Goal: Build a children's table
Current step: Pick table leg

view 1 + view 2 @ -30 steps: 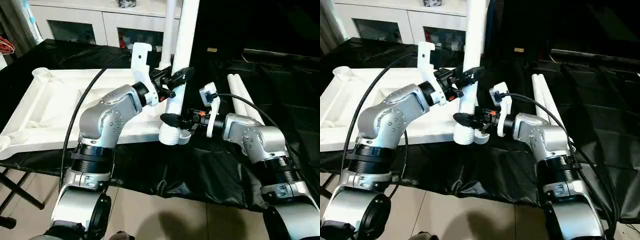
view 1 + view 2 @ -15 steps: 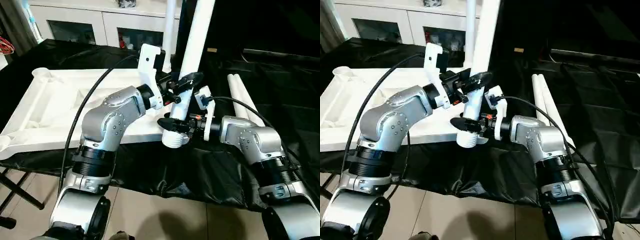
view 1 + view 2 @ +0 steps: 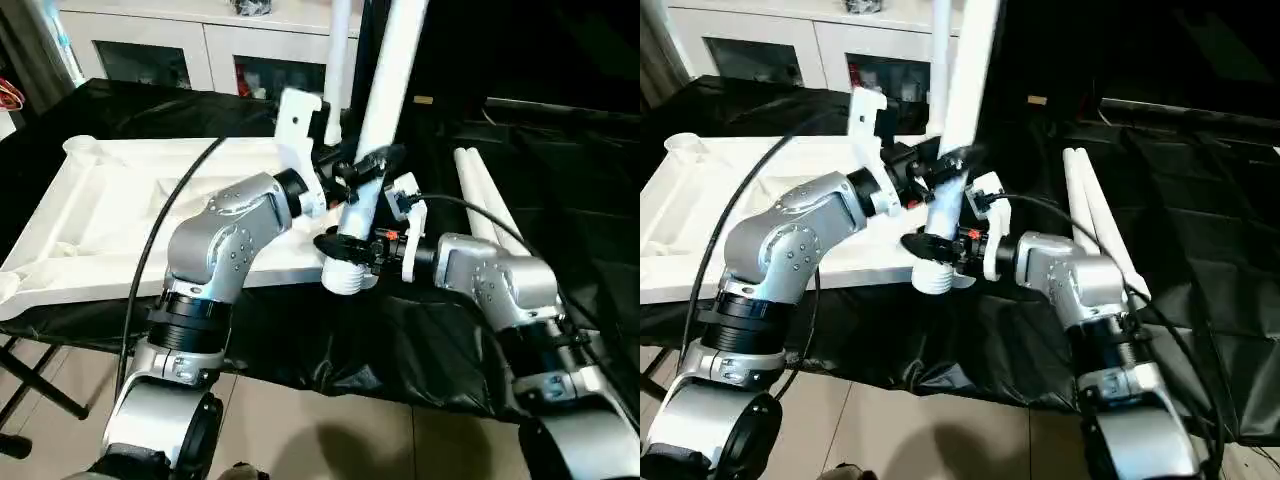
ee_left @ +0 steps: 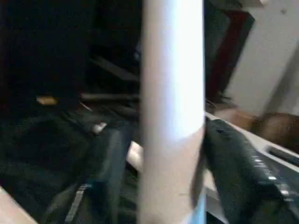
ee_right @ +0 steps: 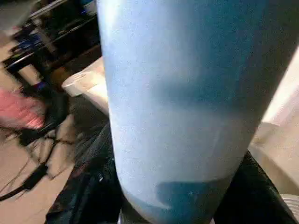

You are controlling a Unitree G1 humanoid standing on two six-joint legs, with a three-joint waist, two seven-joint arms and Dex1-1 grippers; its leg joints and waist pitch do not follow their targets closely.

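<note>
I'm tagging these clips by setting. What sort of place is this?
Probably an indoor room set up as a robot work area, not a factory floor. A white cabinet with glass doors stands behind, a black cloth covers the work surface, and a folding stand's legs rest on a tiled floor.

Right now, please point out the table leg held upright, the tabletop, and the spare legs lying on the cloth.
table leg (image 3: 385, 90), left eye view, upper shaft.
tabletop (image 3: 90, 215), left eye view, ribbed underside.
spare legs (image 3: 482, 195), left eye view, middle of the pair.
</note>
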